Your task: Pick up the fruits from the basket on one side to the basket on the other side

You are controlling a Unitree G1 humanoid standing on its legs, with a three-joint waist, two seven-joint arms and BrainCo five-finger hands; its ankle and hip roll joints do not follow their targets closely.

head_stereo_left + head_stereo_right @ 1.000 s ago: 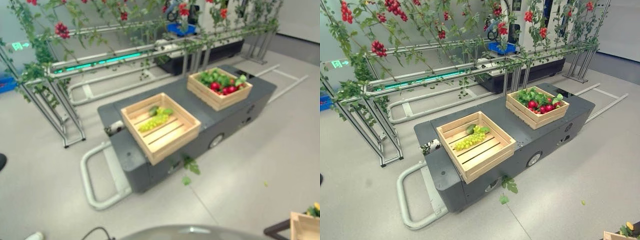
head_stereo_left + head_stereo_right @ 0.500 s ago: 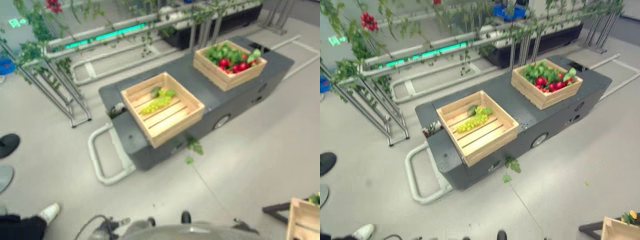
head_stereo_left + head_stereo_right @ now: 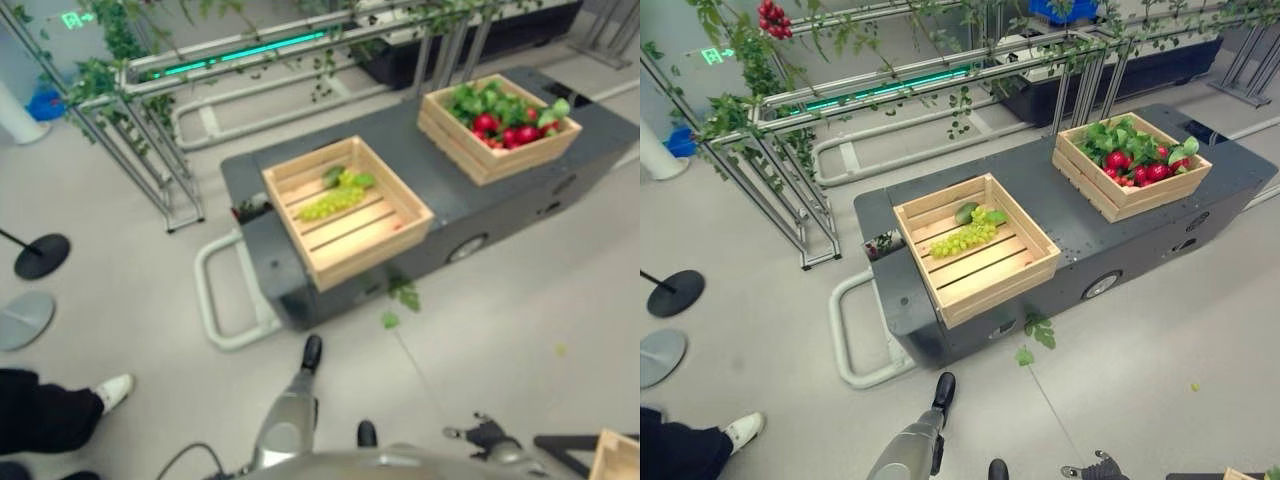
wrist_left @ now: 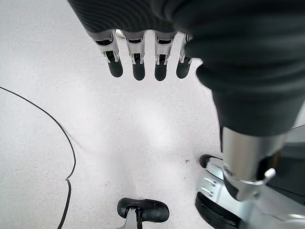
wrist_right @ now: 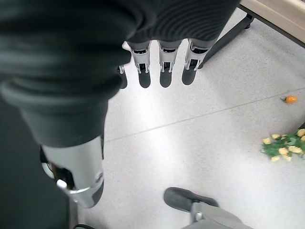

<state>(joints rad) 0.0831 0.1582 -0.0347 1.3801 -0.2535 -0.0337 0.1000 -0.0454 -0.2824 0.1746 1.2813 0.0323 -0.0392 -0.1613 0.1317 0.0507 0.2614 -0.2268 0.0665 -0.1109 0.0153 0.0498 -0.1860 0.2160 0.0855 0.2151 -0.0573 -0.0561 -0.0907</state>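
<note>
Both the left hand [image 4: 143, 67] and right hand [image 5: 162, 71] hang relaxed and empty above the pale floor [image 3: 520, 300]. Well ahead, a dark worktop [image 3: 1040, 190] bears the grape crate [image 3: 976, 250] and the red-fruit crate [image 3: 1132, 165].

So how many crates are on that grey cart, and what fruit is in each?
Crates on the cart: 2
Crate with green grapes: 1
Crate with red fruit and green leaves: 1
Total: 2 crates
</note>
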